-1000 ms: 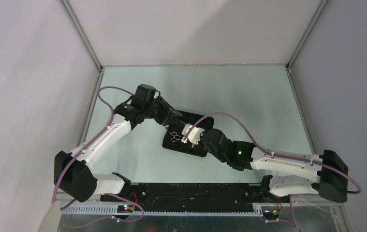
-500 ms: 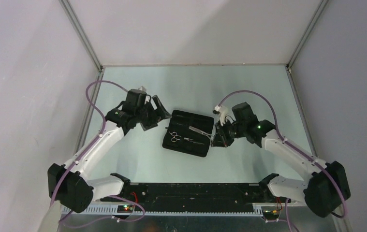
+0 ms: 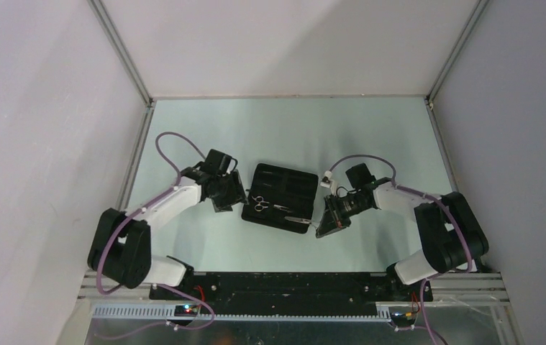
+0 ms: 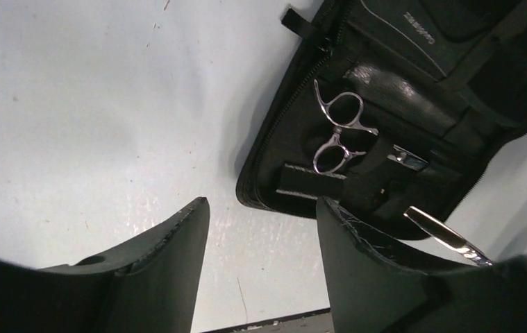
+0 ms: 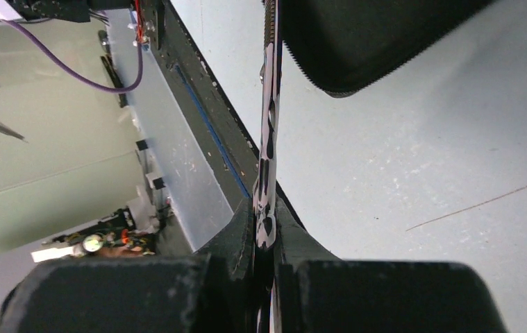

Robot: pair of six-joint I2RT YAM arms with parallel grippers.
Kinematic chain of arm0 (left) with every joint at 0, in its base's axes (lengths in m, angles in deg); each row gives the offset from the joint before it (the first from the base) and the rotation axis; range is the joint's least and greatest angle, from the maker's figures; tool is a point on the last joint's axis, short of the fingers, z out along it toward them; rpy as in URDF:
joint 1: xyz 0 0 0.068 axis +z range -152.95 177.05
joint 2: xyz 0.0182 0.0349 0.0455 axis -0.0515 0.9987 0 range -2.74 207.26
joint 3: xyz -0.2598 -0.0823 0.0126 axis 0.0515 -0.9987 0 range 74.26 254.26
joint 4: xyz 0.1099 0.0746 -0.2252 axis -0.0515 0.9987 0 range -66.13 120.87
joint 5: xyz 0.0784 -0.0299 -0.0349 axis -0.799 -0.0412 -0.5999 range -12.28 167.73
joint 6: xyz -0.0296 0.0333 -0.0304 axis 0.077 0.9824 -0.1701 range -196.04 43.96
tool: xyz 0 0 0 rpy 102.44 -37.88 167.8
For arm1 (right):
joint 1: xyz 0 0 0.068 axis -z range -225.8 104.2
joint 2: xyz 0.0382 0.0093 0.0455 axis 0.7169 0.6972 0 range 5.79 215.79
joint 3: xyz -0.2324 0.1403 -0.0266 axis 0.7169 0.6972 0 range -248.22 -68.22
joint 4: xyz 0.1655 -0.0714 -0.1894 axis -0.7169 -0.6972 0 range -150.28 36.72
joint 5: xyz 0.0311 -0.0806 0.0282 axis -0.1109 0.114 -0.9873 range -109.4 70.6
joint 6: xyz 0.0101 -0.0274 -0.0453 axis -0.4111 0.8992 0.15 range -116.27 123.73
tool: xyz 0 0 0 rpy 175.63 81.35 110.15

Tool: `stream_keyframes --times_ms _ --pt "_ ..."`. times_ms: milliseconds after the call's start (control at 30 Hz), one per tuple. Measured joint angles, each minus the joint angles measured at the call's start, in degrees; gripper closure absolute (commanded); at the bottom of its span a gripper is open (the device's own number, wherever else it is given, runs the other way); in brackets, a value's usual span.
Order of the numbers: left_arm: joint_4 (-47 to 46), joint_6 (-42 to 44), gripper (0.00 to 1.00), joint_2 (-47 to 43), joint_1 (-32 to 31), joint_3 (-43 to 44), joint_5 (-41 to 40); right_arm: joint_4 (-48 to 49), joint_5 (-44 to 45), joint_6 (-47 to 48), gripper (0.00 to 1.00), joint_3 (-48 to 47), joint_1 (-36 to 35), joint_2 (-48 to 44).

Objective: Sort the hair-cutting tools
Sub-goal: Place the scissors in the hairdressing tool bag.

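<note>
Pale table (image 3: 370,129), silver scissors (image 4: 337,132) in black case (image 4: 392,83), white lettering (image 4: 420,15) unreadable

Soft, even light falls from above in the top view: the pale table (image 3: 370,129) is bright, shadows are faint, and the black case (image 3: 284,185) is nearly featureless. In the left wrist view a glare patch sits on the table near the dark, soft-edged fingers (image 4: 156,270) of the left gripper (image 4: 260,208), and the scissors (image 4: 335,132) glint. In the right wrist view the held scissors carry mottled highlights, and the near foreground is blurred.
</note>
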Motion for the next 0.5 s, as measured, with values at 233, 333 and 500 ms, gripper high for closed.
stream_keyframes --times_ms 233,333,500 --pt "-1.81 1.60 0.54 5.68 0.00 -0.17 0.68 3.15 -3.21 -0.26 1.00 3.02 2.47 4.44" --pt "-2.62 1.86 0.61 6.99 0.00 -1.20 1.31 4.94 -4.66 -0.50 1.00 4.35 2.62 4.87" --pt "-3.87 1.97 0.66 9.92 0.02 -2.14 3.52 9.14 -6.08 -1.97 1.00 6.75 2.69 5.05"
